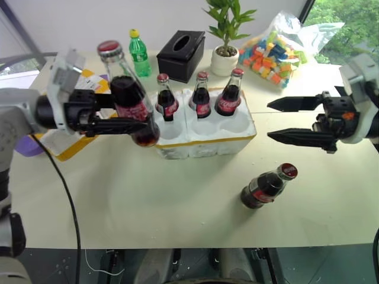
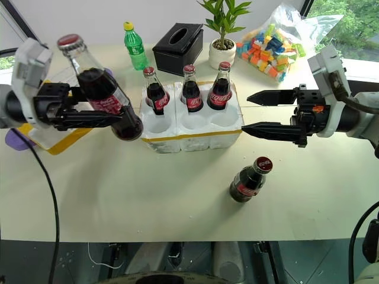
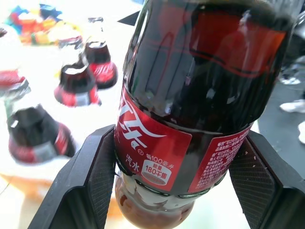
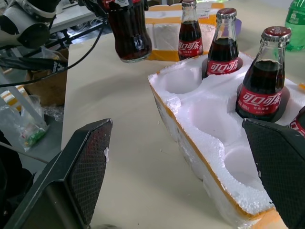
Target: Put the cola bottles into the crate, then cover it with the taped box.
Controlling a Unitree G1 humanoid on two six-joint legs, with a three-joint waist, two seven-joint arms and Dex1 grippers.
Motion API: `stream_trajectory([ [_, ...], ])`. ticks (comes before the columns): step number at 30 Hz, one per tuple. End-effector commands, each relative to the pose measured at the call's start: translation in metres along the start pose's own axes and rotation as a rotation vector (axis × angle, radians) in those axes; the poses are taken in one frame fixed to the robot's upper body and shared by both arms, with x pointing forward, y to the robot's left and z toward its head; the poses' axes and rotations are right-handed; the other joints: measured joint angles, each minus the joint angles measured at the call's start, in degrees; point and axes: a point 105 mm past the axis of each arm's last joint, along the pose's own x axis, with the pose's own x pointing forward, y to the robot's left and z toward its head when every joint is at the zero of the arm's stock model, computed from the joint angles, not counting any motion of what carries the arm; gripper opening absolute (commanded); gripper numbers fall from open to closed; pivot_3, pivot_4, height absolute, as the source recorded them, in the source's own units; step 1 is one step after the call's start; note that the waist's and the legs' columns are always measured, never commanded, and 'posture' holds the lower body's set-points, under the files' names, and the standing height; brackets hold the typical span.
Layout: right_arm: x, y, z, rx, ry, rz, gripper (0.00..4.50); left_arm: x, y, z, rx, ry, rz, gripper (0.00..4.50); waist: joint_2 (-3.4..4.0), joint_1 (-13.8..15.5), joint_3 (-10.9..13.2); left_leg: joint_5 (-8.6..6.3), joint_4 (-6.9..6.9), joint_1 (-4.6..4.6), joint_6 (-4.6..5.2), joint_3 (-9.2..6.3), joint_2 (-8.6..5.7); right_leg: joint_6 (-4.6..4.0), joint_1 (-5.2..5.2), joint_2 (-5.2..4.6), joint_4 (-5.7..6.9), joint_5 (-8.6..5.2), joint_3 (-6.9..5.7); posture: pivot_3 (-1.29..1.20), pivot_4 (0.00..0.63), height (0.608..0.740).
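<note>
The crate sits mid-table with three bottles upright in its back wells, the front wells bare. The left gripper clamps a fourth bottle in the air just left of the crate, cap up, tilted. The right gripper hangs spread wide, holding nothing, right of the crate. A fifth bottle stands on the table in front of the crate, cap up.

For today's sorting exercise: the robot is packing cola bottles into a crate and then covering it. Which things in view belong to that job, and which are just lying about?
Job:
- held cola bottle, in the left gripper
- three bottles standing in the crate
- bottle standing on the table
- taped box

Lying about:
- green bottle
- black tissue box
- potted plant
- bag of coloured blocks
</note>
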Motion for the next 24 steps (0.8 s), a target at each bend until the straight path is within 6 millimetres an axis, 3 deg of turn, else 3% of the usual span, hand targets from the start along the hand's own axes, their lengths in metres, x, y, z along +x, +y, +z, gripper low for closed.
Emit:
stream_trajectory([
  [1,-0.002,0.007,0.011,-0.06,-0.024,-0.006,4.5,0.019,0.007,0.021,0.089,-0.053,-0.016,2.81,-0.01,0.02,0.0,0.0,0.06,-0.02,0.0,0.0,0.0,0.02,0.03,0.0,0.01,0.01,0.0,0.0,0.15,0.732],
  [8,-0.004,0.008,0.01,-0.059,-0.031,-0.035,4.5,0.067,0.021,0.025,0.092,-0.083,-0.045,2.81,-0.02,-0.18,0.01,-0.01,0.43,-0.1,0.01,0.07,-0.03,0.14,0.07,-0.01,0.04,0.08,0.03,0.0,0.15,0.732],
  [13,-0.005,0.011,0.006,-0.052,-0.039,-0.064,4.5,0.104,0.035,0.013,0.074,-0.06,-0.03,2.81,-0.04,0.12,0.02,-0.01,0.47,-0.11,0.0,0.07,-0.03,0.15,0.09,-0.02,0.09,0.08,0.03,0.0,0.15,0.732],
  [24,-0.004,0.012,0.002,-0.035,-0.043,-0.104,4.5,0.14,0.055,-0.014,0.094,-0.014,0.039,2.81,-0.04,-0.04,0.02,-0.04,0.55,-0.14,0.07,0.07,-0.06,0.22,0.04,-0.05,0.17,0.12,0.05,0.0,0.15,0.732],
])
